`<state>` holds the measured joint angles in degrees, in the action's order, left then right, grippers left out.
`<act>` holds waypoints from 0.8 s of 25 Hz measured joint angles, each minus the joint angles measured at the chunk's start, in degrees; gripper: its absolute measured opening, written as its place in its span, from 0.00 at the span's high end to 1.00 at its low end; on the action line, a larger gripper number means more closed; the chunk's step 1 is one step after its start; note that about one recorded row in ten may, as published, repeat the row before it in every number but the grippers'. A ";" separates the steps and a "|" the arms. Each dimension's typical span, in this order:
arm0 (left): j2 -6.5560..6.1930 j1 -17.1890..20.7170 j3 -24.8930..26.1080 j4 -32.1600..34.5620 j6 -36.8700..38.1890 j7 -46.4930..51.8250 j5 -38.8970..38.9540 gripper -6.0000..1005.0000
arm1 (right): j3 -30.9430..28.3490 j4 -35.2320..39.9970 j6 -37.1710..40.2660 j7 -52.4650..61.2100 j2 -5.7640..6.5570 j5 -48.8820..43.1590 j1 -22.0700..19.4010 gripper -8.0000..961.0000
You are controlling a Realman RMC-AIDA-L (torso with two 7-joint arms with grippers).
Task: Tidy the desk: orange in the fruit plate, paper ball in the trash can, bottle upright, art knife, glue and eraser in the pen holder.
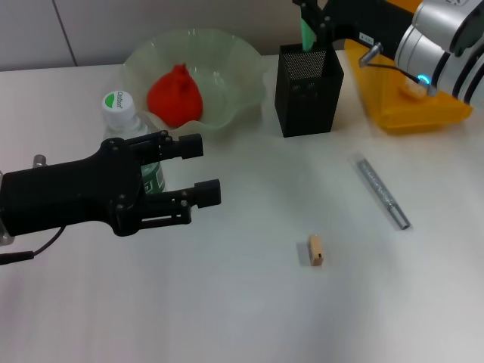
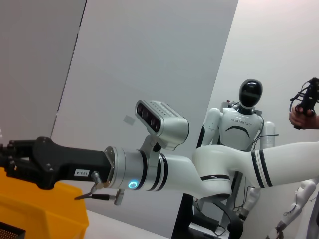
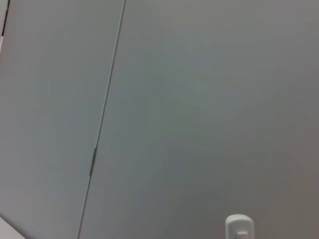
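Above the pen holder (image 1: 307, 89), right end effector (image 1: 308, 24) gripping a green item (image 1: 306, 35); left end effector (image 1: 203, 171) open beside the bottle (image 1: 130, 136).

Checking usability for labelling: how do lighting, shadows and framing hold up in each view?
Head view: even light, soft shadows beside the pen holder and eraser; left gripper hides most of the bottle. Left wrist view: sharp, shows the right arm, a yellow tray, a humanoid robot, a person's hand and the room. Right wrist view: blank wall only.
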<state>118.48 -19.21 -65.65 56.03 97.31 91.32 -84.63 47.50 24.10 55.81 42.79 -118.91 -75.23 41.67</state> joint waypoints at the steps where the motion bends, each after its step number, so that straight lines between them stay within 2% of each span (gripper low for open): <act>1: 0.00 0.02 0.00 0.00 0.02 0.00 0.00 0.23 | -0.09 -0.17 0.00 0.00 0.00 0.03 -0.06 0.80; 20: 0.00 0.09 0.00 -0.85 0.91 0.00 0.00 0.23 | -2.76 -4.21 0.00 -3.11 -0.07 1.36 -1.51 0.77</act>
<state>118.48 -19.12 -65.65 55.18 98.21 91.32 -84.64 44.73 19.89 55.81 39.67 -118.98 -73.87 40.15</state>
